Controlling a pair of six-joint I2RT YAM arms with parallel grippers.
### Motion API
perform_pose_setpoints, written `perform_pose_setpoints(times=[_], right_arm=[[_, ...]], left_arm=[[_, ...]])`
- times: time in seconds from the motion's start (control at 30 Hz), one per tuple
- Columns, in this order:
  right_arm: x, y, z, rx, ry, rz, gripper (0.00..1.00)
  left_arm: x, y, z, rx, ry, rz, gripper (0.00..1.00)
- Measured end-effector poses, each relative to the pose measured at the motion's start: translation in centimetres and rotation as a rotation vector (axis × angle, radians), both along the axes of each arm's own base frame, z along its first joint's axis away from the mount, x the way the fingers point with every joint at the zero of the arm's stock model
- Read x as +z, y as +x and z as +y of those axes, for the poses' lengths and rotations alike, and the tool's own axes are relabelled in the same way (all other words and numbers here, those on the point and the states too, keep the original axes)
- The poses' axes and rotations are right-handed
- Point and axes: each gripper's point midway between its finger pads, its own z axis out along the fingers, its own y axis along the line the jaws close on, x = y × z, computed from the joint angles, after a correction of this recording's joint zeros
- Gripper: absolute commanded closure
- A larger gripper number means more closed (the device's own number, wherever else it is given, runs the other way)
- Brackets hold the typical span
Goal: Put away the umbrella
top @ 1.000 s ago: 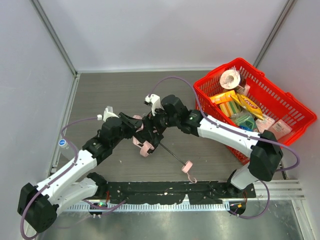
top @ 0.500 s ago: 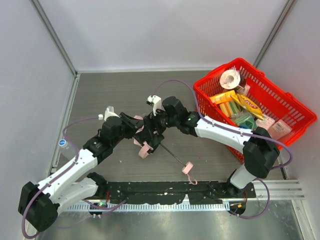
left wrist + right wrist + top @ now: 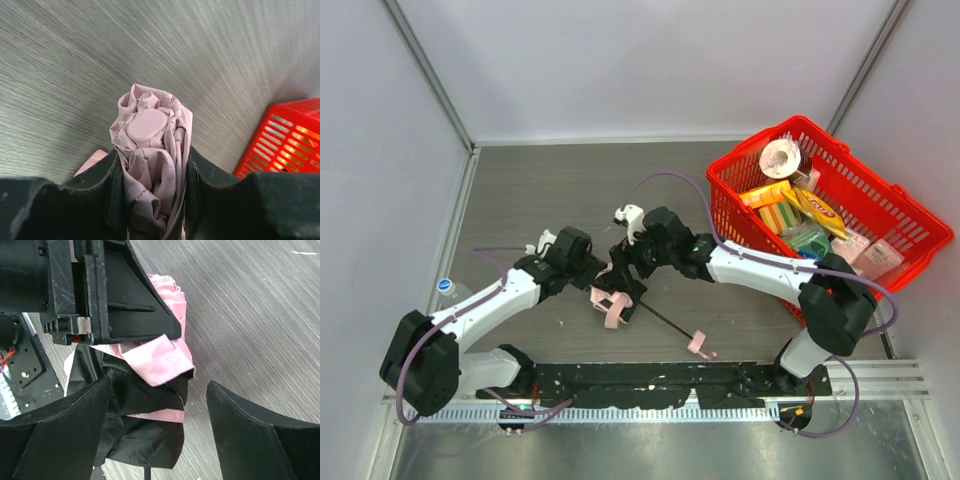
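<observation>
1. The umbrella (image 3: 610, 300) is held above the table (image 3: 550, 190), about midway between its left and right edges and nearer the near edge.
2. The left gripper (image 3: 152, 165) is clamped on the bunched pink canopy (image 3: 150, 130). Its jaws are partly closed, and fabric fills the gap between them.
3. The right gripper (image 3: 157, 405) is held wide apart with nothing in it, poised just beside the same bundle.
4. Done, by my reading: the canopy is folded down and gathered into a rough roll.
5. Left to do: the black shaft (image 3: 665, 322) is still pulled out, with the handle (image 3: 697, 343) well apart from the canopy, close to the near edge. A pink flap hangs loose, so the roll does not look fastened. Shortening the shaft and securing the roll seem to remain.
6. The red basket (image 3: 752, 150) at the table's right edge holds packets. Their printing is too small to read, and no writing shows on the umbrella.
</observation>
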Motion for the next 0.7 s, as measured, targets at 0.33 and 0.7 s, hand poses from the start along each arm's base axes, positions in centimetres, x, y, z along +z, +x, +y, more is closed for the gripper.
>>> perform_pose_setpoints(times=[0.33,0.7], right_arm=[[-5.1,-0.6,2.7,0.087,-0.051,-0.016,0.26],[-9.2,-1.9,3.5,0.073,-0.115,-0.153,0.19]], left_arm=[[-3.2,-0.2,0.4,0.049,0.044,0.106,1.0],[-5.3,-1.0,1.6,0.137,0.045,0.207,1.0]])
